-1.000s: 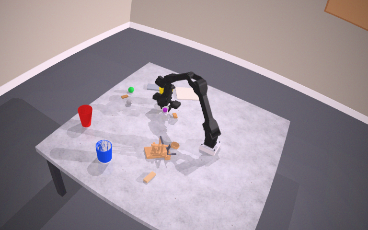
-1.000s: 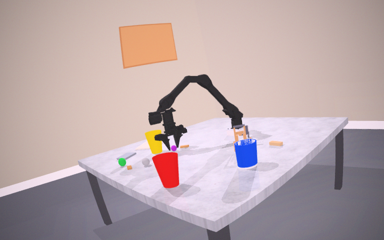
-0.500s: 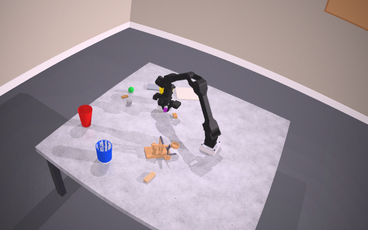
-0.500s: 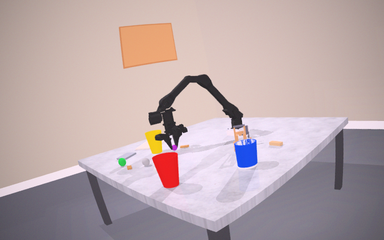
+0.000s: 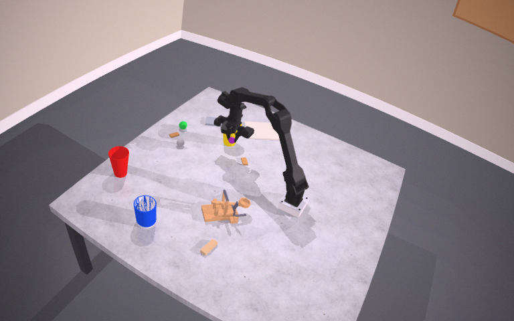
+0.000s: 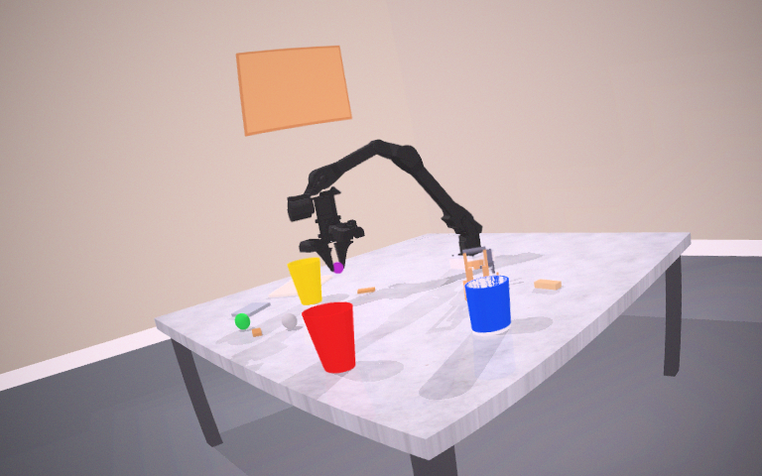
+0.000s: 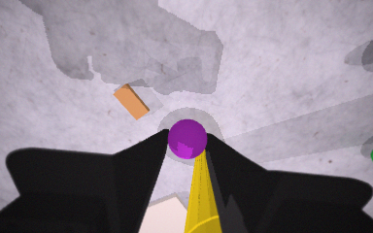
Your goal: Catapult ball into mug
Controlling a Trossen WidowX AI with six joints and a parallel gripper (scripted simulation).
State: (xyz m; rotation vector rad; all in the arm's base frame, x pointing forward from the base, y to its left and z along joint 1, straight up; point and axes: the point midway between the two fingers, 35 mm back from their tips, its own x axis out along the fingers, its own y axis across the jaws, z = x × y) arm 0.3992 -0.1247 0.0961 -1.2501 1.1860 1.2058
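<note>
My gripper (image 5: 231,139) (image 6: 337,266) (image 7: 186,136) is shut on the purple ball (image 5: 231,140) (image 6: 337,268) (image 7: 187,139) and holds it above the table, close to the yellow cup (image 5: 229,142) (image 6: 307,282) (image 7: 203,209). The orange wooden catapult (image 5: 212,213) (image 6: 468,266) stands on the table in front of the arm's base, its round cup (image 5: 244,202) on the side toward the base. The blue mug (image 5: 145,212) (image 6: 488,305) stands upright beyond the catapult's other end. In the exterior view the mug hides part of the catapult.
A red cup (image 5: 119,162) (image 6: 332,339), a green ball (image 5: 183,124) (image 6: 242,321) and a grey ball (image 5: 180,142) (image 6: 289,320) stand toward the far side. A small orange block (image 5: 244,161) (image 6: 366,290) (image 7: 131,102) lies near the gripper. A tan block (image 5: 209,247) (image 6: 547,284) lies beside the catapult.
</note>
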